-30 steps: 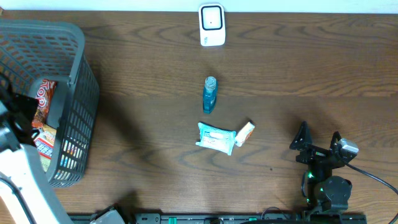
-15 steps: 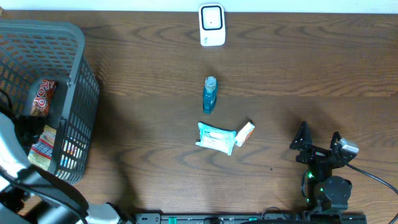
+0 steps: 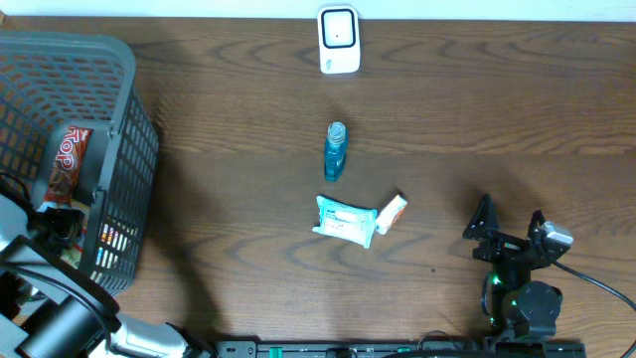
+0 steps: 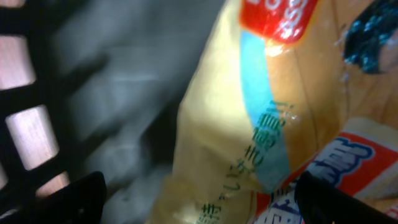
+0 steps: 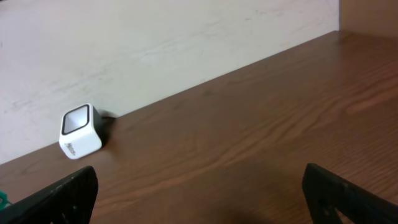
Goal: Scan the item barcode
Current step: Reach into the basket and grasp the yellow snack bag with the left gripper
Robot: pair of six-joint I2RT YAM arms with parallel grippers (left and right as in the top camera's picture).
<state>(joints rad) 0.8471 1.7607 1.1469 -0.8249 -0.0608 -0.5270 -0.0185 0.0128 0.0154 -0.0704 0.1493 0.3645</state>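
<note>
The white barcode scanner stands at the table's far edge, and the right wrist view shows the scanner against the wall. My left gripper is open inside the grey basket. A yellow snack packet with a blue stripe and red label lies close up between its dark fingertips, not gripped. The packet also has red, white and blue print. My right gripper rests open near the front right with nothing between its fingers.
A blue bottle lies mid-table. In front of it lie a teal wipes pack and a small white tube. A red snack packet shows in the basket. The left arm crosses the basket's front corner.
The left arm has swung toward the table's front and lowered its gripper into the near end of the basket. The right arm has not moved.
</note>
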